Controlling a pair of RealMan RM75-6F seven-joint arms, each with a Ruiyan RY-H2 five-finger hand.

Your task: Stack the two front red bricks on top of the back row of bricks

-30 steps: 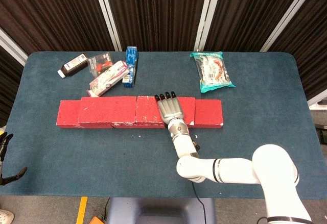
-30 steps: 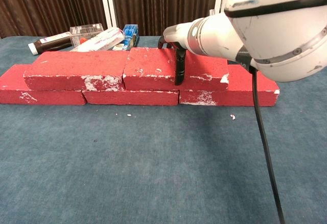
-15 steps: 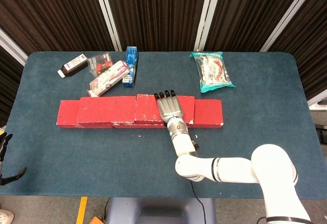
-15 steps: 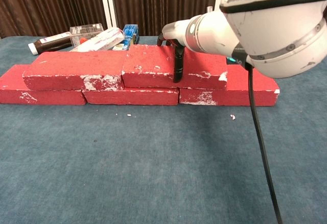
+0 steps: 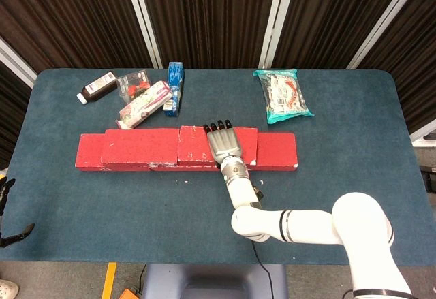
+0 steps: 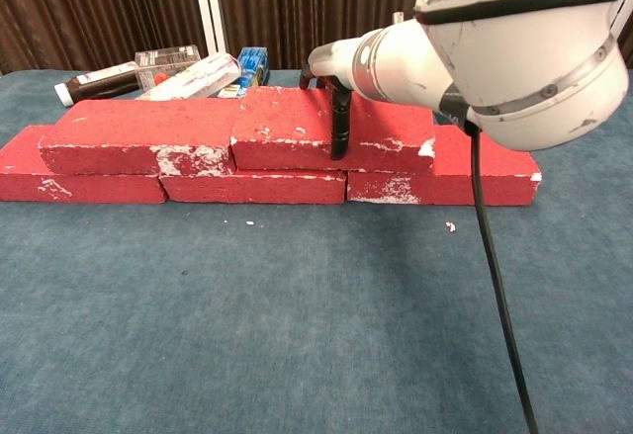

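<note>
Right robot hand (image 5: 224,144): laid flat, palm down, on the right upper brick (image 5: 204,145); in the chest view a dark thumb (image 6: 340,128) is seen hanging down the brick's front face, so the brick is grasped between thumb and fingers.
Left robot hand (image 5: 5,197): only dark fingertips are seen at the 8 o'clock edge of the head view, off the bench; they are spread wide apart, the hand open.
Right upper brick: set on top of the bottom row (image 6: 252,187), near the middle of the bench (image 5: 340,176), spanning the joint between two lower bricks.
Left upper brick (image 5: 139,147): set on the bottom row at 9 o'clock of the right upper brick, end to end with it and touching or nearly so.
Bottom row: red bricks laid end to end across the bench, chipped white along the edges, with an end left uncovered at each side.
Snack bag (image 5: 284,95): lying at 1 o'clock of the bricks, well apart.
Small packages and bottle (image 5: 136,95): clustered at 11 o'clock of the bricks, near the far edge.
</note>
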